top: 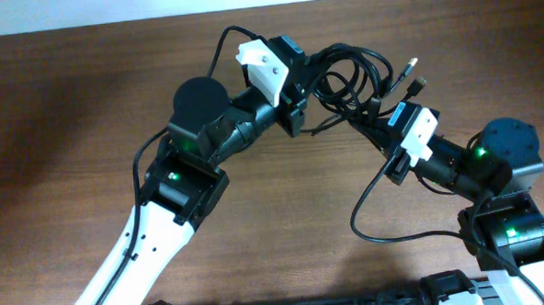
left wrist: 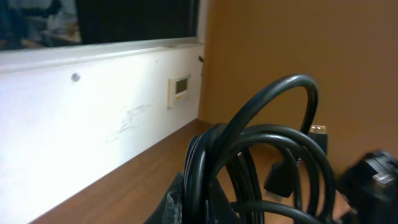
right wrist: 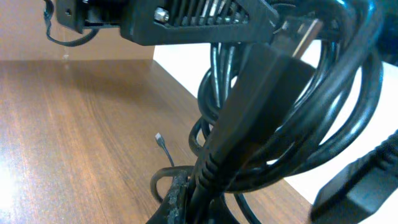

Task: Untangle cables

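The cables (top: 351, 75), several thin black cords looped into one tangled bundle, are hanging between the two arms near the far edge of the brown wooden desk (top: 86, 105). The left pincer (top: 304, 89) is reaching in from the bundle's left side. Its wrist camera is showing the loops rising straight up from the dark fingers at the bottom of the picture, so it is looking closed on the cables, though the fingertips themselves are staying out of sight. The right pincer (top: 387, 113) is coming at the bundle from the lower right. In its own view the cords are climbing out of its narrow, dark jaws, which are appearing clamped on them. One silver-tipped plug (top: 414, 65) is sticking out at the bundle's upper right, and a second dark plug (top: 418, 84) is lying just below it. From the right wrist, most of the loops are hanging clear above the desk, while a thin strand with a tiny end (right wrist: 160, 138) is pointing up just above the wood.
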Controlling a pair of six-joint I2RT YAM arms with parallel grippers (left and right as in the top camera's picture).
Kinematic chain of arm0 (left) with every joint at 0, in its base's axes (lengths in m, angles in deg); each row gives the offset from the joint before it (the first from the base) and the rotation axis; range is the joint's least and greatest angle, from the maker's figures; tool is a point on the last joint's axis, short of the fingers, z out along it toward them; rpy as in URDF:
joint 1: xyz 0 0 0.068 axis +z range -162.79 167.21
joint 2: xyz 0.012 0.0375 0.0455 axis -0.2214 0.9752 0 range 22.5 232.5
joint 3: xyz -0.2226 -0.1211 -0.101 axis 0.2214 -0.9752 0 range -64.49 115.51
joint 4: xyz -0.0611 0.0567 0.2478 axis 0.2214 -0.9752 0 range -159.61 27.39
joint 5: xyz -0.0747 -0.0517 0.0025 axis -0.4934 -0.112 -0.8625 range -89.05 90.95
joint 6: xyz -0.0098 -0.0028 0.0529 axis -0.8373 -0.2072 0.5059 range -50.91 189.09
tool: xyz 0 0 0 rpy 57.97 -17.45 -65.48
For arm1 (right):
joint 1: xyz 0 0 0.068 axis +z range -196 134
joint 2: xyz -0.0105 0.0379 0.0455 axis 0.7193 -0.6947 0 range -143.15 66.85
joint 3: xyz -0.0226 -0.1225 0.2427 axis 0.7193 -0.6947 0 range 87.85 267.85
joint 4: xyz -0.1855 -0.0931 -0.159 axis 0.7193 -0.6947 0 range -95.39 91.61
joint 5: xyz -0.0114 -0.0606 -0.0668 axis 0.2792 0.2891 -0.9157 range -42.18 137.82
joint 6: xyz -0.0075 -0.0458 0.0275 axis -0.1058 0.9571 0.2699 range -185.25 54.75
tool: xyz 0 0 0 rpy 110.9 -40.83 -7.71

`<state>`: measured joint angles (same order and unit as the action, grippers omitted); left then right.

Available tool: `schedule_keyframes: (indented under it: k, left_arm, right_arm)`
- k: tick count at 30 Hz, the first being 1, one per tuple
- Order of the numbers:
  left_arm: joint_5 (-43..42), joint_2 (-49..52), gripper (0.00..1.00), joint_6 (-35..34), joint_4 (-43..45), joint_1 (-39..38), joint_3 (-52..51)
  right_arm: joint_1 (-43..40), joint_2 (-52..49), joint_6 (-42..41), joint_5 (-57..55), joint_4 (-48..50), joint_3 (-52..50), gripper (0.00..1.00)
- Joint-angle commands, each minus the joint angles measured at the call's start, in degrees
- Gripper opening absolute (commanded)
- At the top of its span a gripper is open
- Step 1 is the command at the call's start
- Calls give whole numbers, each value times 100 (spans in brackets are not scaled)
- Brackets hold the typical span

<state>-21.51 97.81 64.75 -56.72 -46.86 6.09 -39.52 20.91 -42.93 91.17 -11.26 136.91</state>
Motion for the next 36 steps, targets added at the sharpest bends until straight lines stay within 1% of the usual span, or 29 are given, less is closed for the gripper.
schedule_keyframes:
  k: [1,2,3,4,5,6,8,11,13,16,17,18,19,22,25,27,28,29,33,35,36]
  left_arm:
    - [846,-162,0,-295,138,59,153]
    - [846,-162,0,-295,133,59,153]
    - [848,-162,0,-295,129,59,153]
    - [881,-162,0,-293,129,59,153]
    - [879,-162,0,-293,120,59,153]
    - [879,-162,0,-293,105,59,153]
    - [881,-162,0,-291,52,87,153]
    - [881,-164,0,-293,44,125,153]
    - [890,-175,0,-293,-4,175,153]
    - [901,-249,0,-313,-214,286,153]
    - [883,-280,0,-428,-256,289,153]
    - [798,-306,0,-538,-280,286,153]
    - [476,-348,0,-549,-302,284,153]
    - [-96,-422,0,-551,-350,284,153]
    - [-1185,-452,0,-549,-345,284,153]
    - [-1781,-452,0,-544,-339,284,153]
    - [-1930,-452,0,-507,-341,284,153]
    - [-2009,-452,0,-503,-345,293,153]
    - [-2000,-490,0,-505,-358,605,153]
    - [-1991,-505,0,-505,-356,802,153]
    - [-1952,-505,0,-507,-361,898,153]
  right_arm:
    - [20,20,-26,313,-83,-24,4]
    - [20,20,-28,262,-83,-24,4]
    - [20,20,-33,39,-94,-24,41]
    - [20,20,-31,-96,-98,-24,82]
    - [20,20,-33,-264,-107,-24,99]
    - [20,20,-92,-380,-111,-24,99]
    - [20,20,-479,-704,-111,-24,99]
    - [20,20,-708,-938,-114,-24,99]
    - [20,20,-1259,-1427,-109,-24,99]
    - [20,24,-1751,-1705,-83,-24,99]
    - [20,24,-1952,-1757,-31,-24,99]
    - [20,24,-2074,-1864,22,-24,99]
    - [20,24,-2175,-2122,52,-24,99]
    - [20,24,-2503,-2848,114,-24,99]
    - [20,22,-2496,-2927,260,-24,99]
    - [20,17,-2496,-3353,160,-24,99]
    - [20,17,-2498,-3589,68,-24,99]
    - [20,22,-2496,-3703,-26,-24,99]
    - [20,24,-2498,-3591,-326,-24,99]
    - [20,26,-2496,-3195,-470,-24,99]
    - [20,26,-2494,-2817,-529,-24,99]
